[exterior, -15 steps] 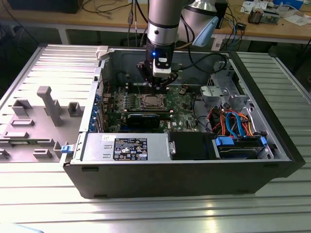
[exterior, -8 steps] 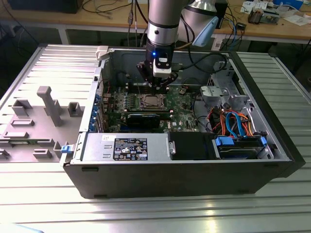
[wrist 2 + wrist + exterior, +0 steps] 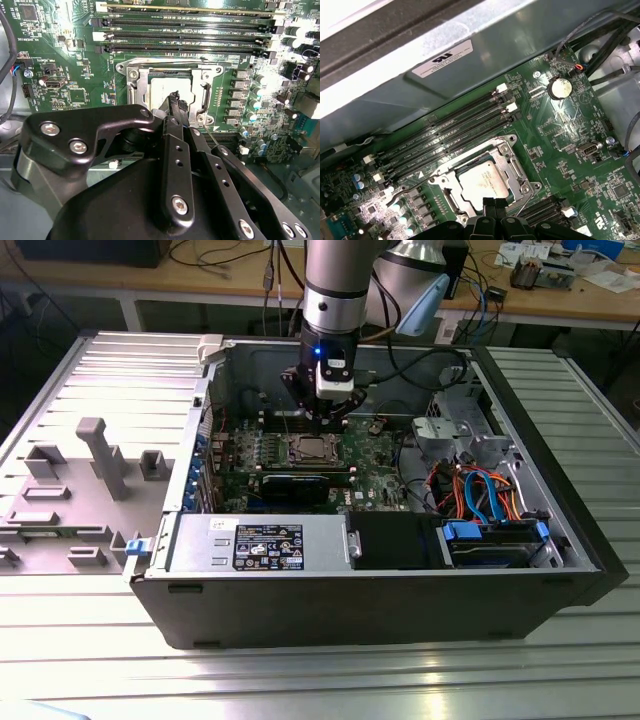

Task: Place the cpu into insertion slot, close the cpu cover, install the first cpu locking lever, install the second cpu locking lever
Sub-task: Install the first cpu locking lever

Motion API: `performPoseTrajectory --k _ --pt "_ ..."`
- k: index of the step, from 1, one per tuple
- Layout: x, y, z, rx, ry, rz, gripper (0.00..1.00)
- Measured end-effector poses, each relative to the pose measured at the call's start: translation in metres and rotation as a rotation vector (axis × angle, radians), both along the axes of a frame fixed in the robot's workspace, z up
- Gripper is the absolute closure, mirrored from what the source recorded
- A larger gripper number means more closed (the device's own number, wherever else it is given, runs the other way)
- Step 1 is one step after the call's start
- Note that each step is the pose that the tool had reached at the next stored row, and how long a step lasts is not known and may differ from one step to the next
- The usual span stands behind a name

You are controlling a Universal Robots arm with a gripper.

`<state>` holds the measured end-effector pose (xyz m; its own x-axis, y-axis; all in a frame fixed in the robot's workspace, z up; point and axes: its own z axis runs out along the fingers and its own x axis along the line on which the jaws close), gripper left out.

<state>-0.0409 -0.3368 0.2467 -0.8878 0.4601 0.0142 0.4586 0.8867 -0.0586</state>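
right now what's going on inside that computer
A robot arm's gripper, shut, reaches into an open computer case, its tip right at the edge of the socket. The silvery chip sits in the socket with the metal cover frame down over it. I can't tell whether the wire levers are latched.

An open black computer case (image 3: 350,600) lies on its side on a ribbed metal table (image 3: 300,680). Along its near wall sits a grey power supply (image 3: 265,545). Toward the exterior view's right is a blue drive caddy (image 3: 495,540), with blue and orange cables (image 3: 485,490) just beyond it. In the first wrist view, long memory slots (image 3: 445,137) run parallel on the green board, with a coin battery (image 3: 560,88) nearby. A grey moulded tray (image 3: 60,500) rests at the exterior view's left, and a wooden bench (image 3: 200,285) stands far behind.
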Motion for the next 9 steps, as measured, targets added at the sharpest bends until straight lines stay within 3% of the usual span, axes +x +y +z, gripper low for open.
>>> performPoseTrajectory --k 9 --pt "0.0000 0.0000 0.0000 0.0000 0.0000 0.016 0.89"
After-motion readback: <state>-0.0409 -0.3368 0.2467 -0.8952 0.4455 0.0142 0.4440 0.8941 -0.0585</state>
